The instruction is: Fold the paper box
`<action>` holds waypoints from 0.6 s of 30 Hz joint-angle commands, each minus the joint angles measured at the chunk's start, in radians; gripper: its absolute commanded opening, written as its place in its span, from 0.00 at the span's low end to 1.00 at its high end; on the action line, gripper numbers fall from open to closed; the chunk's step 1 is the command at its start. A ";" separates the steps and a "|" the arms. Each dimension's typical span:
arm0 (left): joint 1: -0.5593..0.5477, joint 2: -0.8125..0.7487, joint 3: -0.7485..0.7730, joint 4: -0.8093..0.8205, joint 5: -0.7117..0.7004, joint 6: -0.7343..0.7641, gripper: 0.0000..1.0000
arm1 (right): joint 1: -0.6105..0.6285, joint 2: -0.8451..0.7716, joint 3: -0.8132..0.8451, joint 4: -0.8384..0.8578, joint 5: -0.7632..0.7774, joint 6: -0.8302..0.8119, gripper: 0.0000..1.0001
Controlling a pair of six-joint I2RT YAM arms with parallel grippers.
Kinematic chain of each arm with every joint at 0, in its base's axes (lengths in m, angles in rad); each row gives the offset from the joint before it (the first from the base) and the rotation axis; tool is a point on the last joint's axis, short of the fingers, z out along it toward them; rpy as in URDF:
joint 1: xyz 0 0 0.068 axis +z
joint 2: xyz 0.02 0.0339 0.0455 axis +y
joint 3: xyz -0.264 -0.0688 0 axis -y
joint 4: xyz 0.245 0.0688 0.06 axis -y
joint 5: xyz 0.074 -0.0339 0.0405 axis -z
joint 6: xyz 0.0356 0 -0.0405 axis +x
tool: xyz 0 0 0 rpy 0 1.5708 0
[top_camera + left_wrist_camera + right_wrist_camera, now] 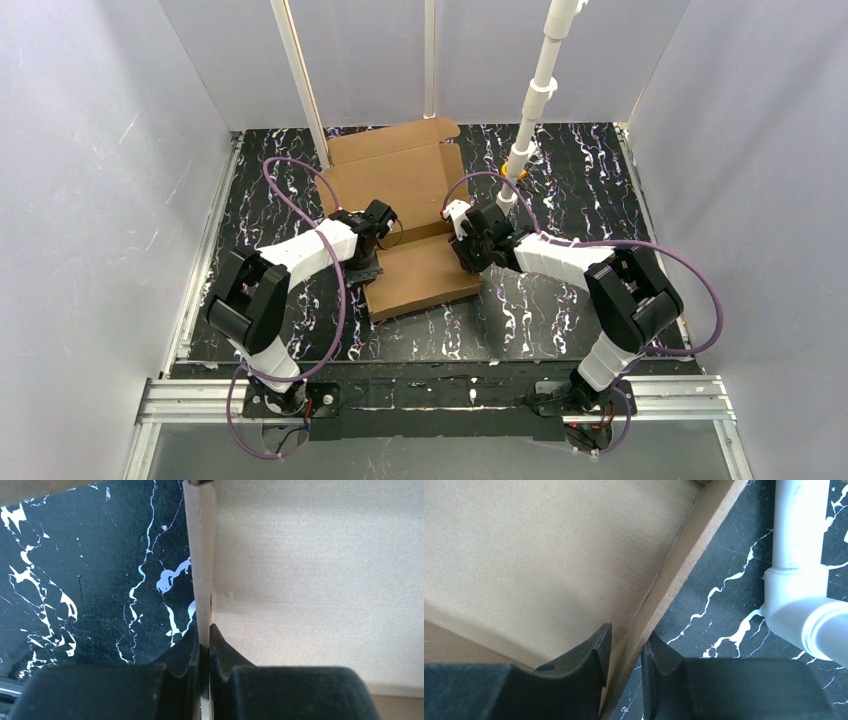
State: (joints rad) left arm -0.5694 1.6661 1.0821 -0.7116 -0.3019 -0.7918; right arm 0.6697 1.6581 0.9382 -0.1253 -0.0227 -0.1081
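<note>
Paper box [405,215] side flaps pinched by both end effectors.

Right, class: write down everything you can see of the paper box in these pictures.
The paper box is plain brown corrugated cardboard, a die-cut sheet only partly folded. It lies on the black marbled table, its lid panel with rounded tabs opened flat toward the far wall. Narrow side flaps stand raised on both sides. The left end effector is shut on the left flap's edge; the right end effector straddles the right flap, one finger inside the box and one outside. A white pipe stands beside it, apart.
</note>
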 commanded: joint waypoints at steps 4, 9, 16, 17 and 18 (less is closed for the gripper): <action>0.003 -0.057 -0.008 -0.047 -0.028 0.030 0.32 | 0.015 0.023 0.027 -0.019 -0.065 -0.012 0.35; 0.004 -0.152 -0.033 -0.033 -0.004 0.060 0.59 | 0.017 0.023 0.030 -0.026 -0.073 -0.021 0.40; 0.009 -0.244 -0.093 0.009 0.015 0.101 0.65 | 0.019 -0.001 0.035 -0.036 -0.072 -0.040 0.47; 0.010 -0.259 -0.105 0.028 0.028 0.113 0.66 | 0.019 -0.007 0.035 -0.038 -0.072 -0.047 0.48; 0.012 -0.276 -0.120 0.048 0.044 0.131 0.70 | 0.019 -0.015 0.036 -0.041 -0.073 -0.056 0.51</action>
State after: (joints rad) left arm -0.5663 1.4593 1.0119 -0.6971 -0.2863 -0.7162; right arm 0.6792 1.6585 0.9390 -0.1448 -0.0662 -0.1295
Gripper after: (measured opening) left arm 0.648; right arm 0.474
